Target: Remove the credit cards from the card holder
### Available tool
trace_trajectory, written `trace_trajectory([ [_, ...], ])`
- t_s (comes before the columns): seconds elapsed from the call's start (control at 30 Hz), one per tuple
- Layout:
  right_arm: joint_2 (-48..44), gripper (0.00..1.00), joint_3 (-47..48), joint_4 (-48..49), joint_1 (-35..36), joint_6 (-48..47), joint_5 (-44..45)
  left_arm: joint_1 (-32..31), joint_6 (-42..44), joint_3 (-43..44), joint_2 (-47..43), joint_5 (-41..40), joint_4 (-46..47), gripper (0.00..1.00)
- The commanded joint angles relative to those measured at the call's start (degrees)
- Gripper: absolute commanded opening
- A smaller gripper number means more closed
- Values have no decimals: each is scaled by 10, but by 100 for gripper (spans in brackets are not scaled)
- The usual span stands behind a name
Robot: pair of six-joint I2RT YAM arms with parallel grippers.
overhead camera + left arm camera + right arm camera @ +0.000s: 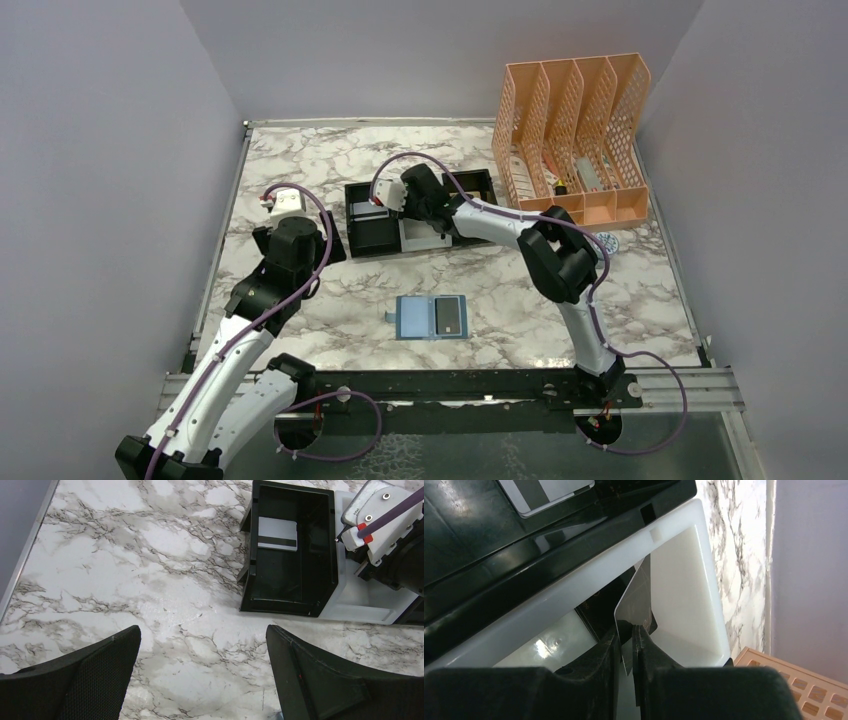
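The blue card holder (415,318) lies open on the marble near the front, with a dark credit card (449,316) on its right panel. My right gripper (630,630) reaches into the white middle compartment of the tray (684,580). A silvery credit card (636,600) stands on edge between its fingers, leaning on the left one, and the jaws are slightly parted. Another light card with a dark stripe (277,532) lies in the tray's left black compartment. My left gripper (202,635) hovers wide open over bare marble, left of the tray, holding nothing.
The black-and-white three-compartment tray (372,240) sits mid-table. An orange mesh file organiser (575,130) stands at the back right. Grey walls close in both sides. The right arm (555,255) arches over the tray's right compartment.
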Motion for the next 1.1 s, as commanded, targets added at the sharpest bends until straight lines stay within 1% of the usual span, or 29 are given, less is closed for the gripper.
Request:
trace_trajectory([
  [0.0,9,15,16,-26,2,14,-9,3,4,-6,-3,-6,-6,99],
  [0.13,7,16,9,-2,2,18,4,3,5,-6,-2,-3,-6,99],
  [0.33,9,18,10,-6,1,20,6,3,6,-6,2,0,-6,99],
  [0.4,7,21,8,-6,1,22,5,3,7,-5,3,0,-6,99],
  [0.47,5,28,6,-3,1,24,5,3,6,-5,2,0,-6,99],
  [0.5,5,29,6,-3,1,24,4,2,7,-6,2,1,-6,99],
  [0.83,-15,31,-2,10,1,39,-6,2,7,-5,6,4,-6,99],
  [1.07,-49,32,-10,-7,0,71,-30,2,9,-4,10,13,-7,99],
])
